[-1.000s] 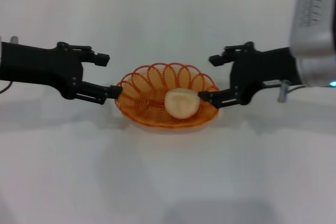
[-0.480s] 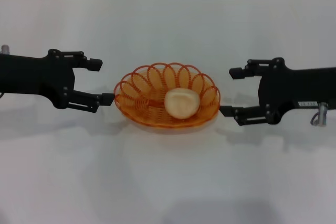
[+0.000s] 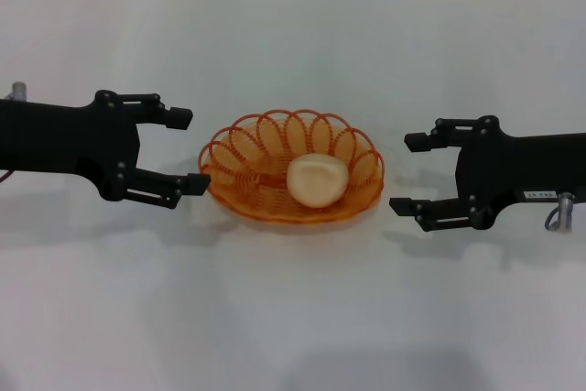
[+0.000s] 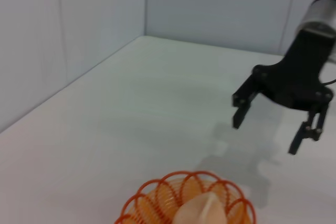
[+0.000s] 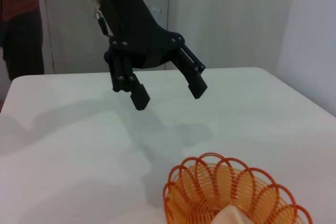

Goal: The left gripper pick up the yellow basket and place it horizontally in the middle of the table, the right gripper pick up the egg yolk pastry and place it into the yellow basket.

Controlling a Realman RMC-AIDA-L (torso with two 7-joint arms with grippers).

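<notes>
Black left tool (image 3: 186,149) and right tool (image 3: 409,174) gape, flanking orange basket (image 3: 240,155).

Label on right gripper (image 3: 410,174) forearm: I see a small white sticker (image 3: 534,195) at its 3 o'clock end; print too small to read.
Other text: none I can read.

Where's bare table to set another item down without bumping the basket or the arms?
Free: the table strip nearer the robot than the orange basket, and the strip beyond it. Crowded: the middle row, where the open left gripper and open right gripper flank the basket holding the egg yolk pastry.
</notes>
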